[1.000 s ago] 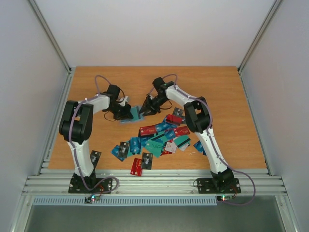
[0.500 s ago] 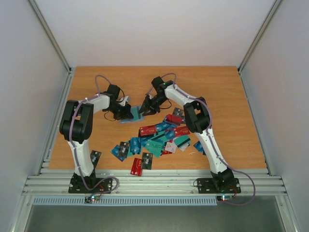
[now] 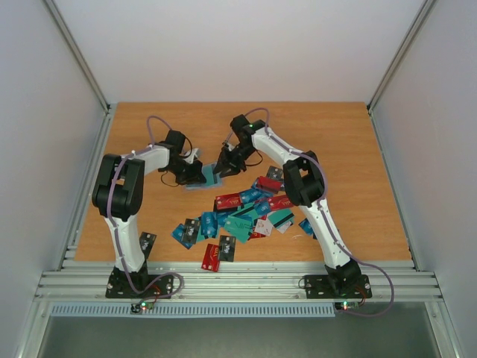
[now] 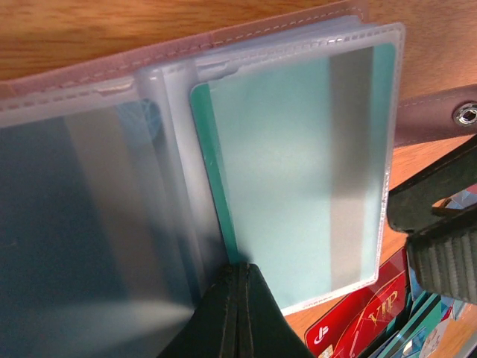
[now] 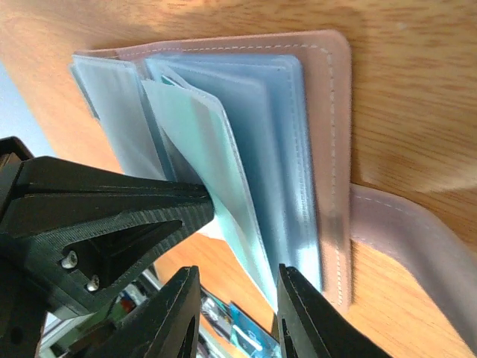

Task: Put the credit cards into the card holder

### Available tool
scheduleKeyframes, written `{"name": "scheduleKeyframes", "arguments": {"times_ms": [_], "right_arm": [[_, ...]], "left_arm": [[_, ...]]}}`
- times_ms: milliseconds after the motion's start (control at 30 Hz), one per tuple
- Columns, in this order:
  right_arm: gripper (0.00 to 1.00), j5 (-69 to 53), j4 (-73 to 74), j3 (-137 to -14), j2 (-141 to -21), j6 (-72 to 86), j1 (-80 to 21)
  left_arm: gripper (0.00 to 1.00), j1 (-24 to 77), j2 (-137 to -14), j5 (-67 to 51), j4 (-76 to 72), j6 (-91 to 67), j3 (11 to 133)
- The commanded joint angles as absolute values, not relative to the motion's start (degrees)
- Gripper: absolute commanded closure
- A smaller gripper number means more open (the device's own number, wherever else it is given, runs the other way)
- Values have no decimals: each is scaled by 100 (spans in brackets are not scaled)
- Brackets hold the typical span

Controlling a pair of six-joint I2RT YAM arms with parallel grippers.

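Note:
The card holder [image 3: 200, 182] lies open on the table between my two grippers. Its pinkish cover [image 5: 328, 112] and clear sleeves fan out in the right wrist view. One sleeve holds a teal card [image 4: 298, 164]. My left gripper [image 4: 238, 272] is shut, its tip pressing on that sleeve near its fold; it also shows in the right wrist view [image 5: 112, 216]. My right gripper [image 5: 235, 317] is open, its fingers [image 5: 298, 313] on either side of the sleeve's lower corner. The loose credit cards [image 3: 250, 209] lie in a pile nearer the arms.
A red card [image 4: 358, 324] lies just below the holder. Two cards [image 3: 218, 253] lie near the front edge and one dark card [image 3: 147, 242] beside the left arm's base. The holder's strap with a snap [image 4: 467, 114] sticks out to the right.
My right arm has turned its gripper a little and raised it slightly. My left arm has stayed in place.

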State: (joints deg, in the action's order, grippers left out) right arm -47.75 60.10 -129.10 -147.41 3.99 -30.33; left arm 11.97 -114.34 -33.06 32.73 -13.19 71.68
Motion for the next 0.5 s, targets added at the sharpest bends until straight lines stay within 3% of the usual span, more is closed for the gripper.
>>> {"name": "scheduleKeyframes", "arguments": {"times_ms": [0, 467], "right_arm": [[70, -4196, 6540, -13152, -14531, 92, -3081], [70, -4708, 6230, -13139, -14753, 283, -3156]], "left_arm": [[100, 1223, -11648, -3182, 3195, -1203, 7205], [100, 1228, -11617, -3208, 3219, -1213, 7198]]}}
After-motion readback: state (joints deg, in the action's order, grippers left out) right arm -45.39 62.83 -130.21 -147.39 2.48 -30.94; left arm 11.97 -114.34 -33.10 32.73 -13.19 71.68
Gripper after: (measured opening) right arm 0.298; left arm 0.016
